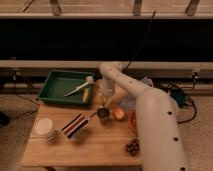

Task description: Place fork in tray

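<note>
The dark green tray stands at the table's back left. A long pale utensil with a whitish head and a yellow stick-like item lie in it. A thin silvery fork lies on the wooden table, just left of the small dark cup. My gripper hangs from the pale arm by the tray's right edge, just above and behind the dark cup. It is a short way up and right of the fork.
A striped packet lies left of the fork and a white container stands at the front left. An orange fruit and an orange bowl sit right of the cup. A dark cluster lies near the front right.
</note>
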Motion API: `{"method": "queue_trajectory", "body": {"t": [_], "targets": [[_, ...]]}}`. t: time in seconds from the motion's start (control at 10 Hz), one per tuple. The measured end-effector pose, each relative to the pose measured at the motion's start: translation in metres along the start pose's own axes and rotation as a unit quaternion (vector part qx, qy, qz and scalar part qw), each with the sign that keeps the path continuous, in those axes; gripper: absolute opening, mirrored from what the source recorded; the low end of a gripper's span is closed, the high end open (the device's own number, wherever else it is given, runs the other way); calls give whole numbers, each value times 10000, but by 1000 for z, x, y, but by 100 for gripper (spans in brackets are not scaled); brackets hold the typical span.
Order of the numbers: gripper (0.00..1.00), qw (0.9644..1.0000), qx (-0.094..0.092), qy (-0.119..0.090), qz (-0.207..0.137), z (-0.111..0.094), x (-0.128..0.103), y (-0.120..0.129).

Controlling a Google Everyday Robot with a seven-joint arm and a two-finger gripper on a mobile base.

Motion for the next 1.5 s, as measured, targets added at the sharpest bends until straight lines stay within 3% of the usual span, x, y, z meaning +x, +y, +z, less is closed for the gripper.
{"method": "queue_trajectory", "body": {"t": [0.4, 0.9, 1.2, 1.5], "targets": [[0, 9999, 101, 22, 62, -13, 9, 0], [0, 9991, 351, 201, 88, -53, 20, -2], [0, 9986, 436, 284, 45, -68, 22, -1], [0, 9974, 571, 437, -96, -109, 21, -1]]}}
